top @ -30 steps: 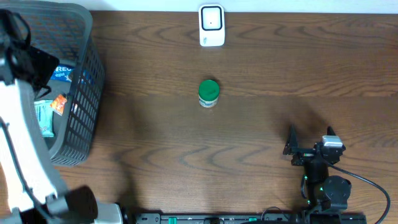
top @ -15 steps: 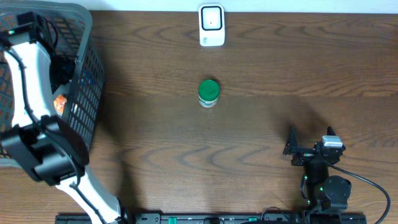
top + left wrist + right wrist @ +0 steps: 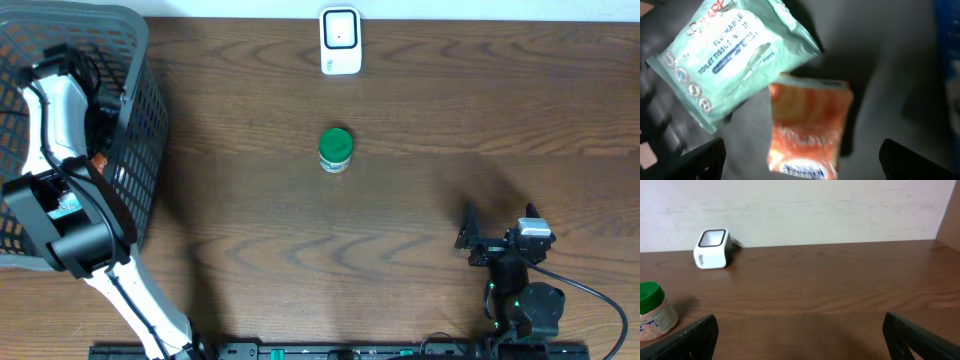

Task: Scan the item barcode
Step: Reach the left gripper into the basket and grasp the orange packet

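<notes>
The white barcode scanner [image 3: 340, 42] stands at the table's far edge, also in the right wrist view [image 3: 712, 249]. My left arm reaches down into the dark mesh basket [image 3: 140, 120] at the left. Inside it, my left gripper [image 3: 802, 160] hangs open just above an orange packet [image 3: 807, 132], one finger on either side, touching nothing. A mint-green pack of wipes [image 3: 735, 55] lies beside the packet. My right gripper [image 3: 499, 218] rests open and empty near the front right of the table [image 3: 805, 340].
A green-lidded jar [image 3: 335, 150] stands mid-table, at the left edge of the right wrist view [image 3: 652, 312]. A blue item [image 3: 947, 50] lies at the basket's right side. The basket walls close round the left arm.
The left arm has swung over the basket and dropped its wrist inside, toward the packets. The right arm and the jar have not moved.
</notes>
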`<state>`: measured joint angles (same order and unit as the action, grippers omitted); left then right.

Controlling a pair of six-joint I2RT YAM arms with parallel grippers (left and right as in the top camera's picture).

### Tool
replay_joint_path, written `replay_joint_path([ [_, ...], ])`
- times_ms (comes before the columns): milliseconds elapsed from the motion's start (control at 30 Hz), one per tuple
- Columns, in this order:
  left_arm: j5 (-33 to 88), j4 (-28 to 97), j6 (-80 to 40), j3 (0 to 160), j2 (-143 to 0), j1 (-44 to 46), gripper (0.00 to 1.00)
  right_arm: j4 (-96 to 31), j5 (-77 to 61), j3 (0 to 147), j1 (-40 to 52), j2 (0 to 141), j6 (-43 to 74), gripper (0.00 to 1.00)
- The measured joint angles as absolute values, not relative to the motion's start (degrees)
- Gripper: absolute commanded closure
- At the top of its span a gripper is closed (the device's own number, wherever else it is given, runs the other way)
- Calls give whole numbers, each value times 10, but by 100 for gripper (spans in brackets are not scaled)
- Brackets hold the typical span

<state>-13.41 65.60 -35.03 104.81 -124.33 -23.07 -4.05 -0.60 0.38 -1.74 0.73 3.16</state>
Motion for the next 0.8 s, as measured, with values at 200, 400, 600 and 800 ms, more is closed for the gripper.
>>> replay_joint_path([
  [200,-112,586,-306,988,-1244,-238,2,-40,-6,4,-17,7,32,1],
  [400,-99,548,-295,950,-1230,-238,42,-40,-6,4,-17,7,32,1],
  [600,-94,568,-290,945,-1228,-238,50,-40,-6,4,-17,7,32,1],
  [800,-94,623,-284,948,-1206,-251,51,-40,-6,4,-17,7,32,1],
])
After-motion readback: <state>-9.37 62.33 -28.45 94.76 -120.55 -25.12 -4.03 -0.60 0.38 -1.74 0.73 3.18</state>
